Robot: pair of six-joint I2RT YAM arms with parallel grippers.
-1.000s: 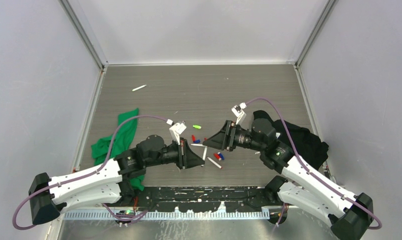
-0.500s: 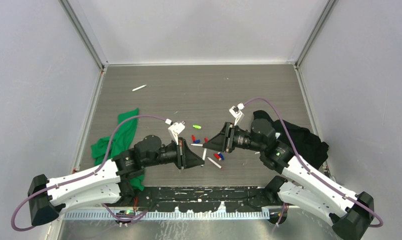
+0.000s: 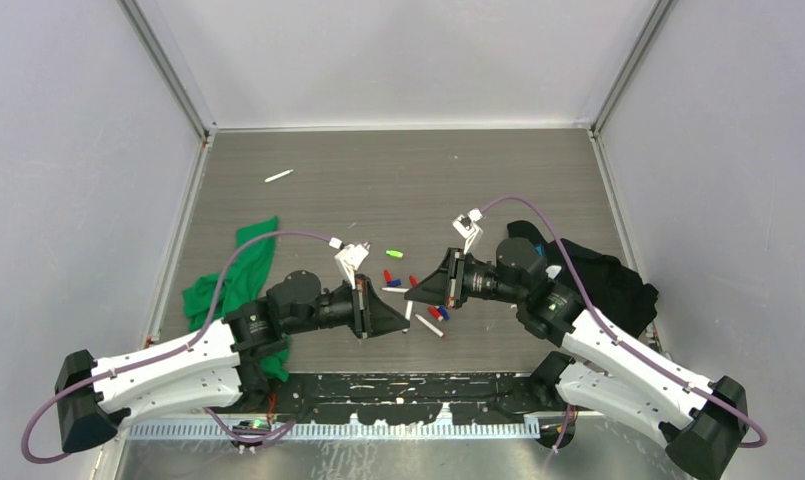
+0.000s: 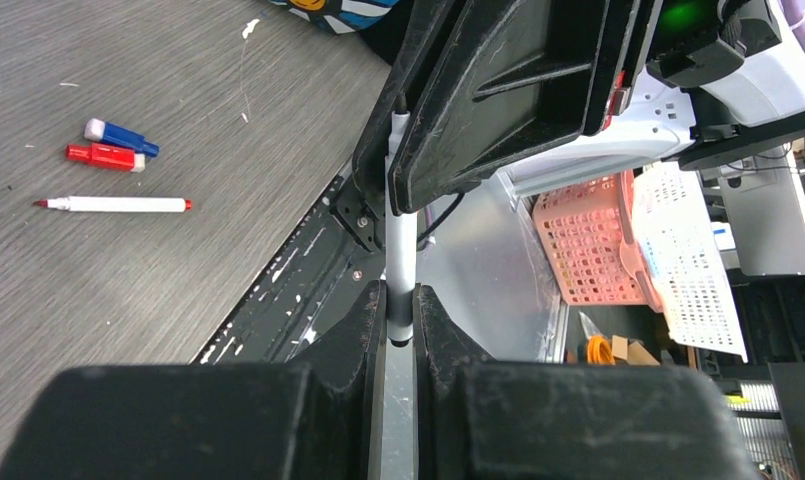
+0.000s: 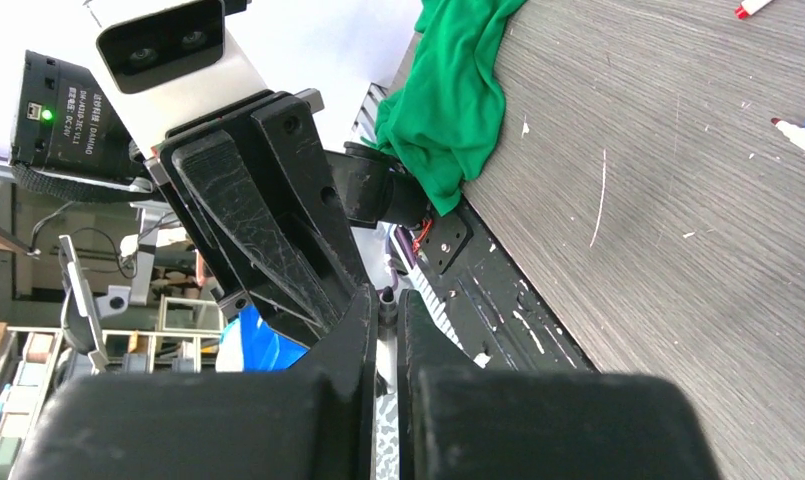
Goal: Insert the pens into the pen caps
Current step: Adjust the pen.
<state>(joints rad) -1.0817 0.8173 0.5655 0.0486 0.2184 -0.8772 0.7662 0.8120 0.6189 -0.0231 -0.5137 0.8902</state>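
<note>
Even, diffuse overhead light fills the white-walled enclosure, casting only soft, short shadows beneath both arms on the grey table (image 3: 398, 170), with no glare. From the left wrist, the near bulk of the left gripper (image 4: 399, 305) is dark and blurred, while the white pen (image 4: 401, 240) in its jaws reads fairly crisp and the far table grain looks sharp. From the right wrist, the right gripper (image 5: 383, 305) is soft-edged up close; the pale background beyond, at left, washes out to white.
</note>
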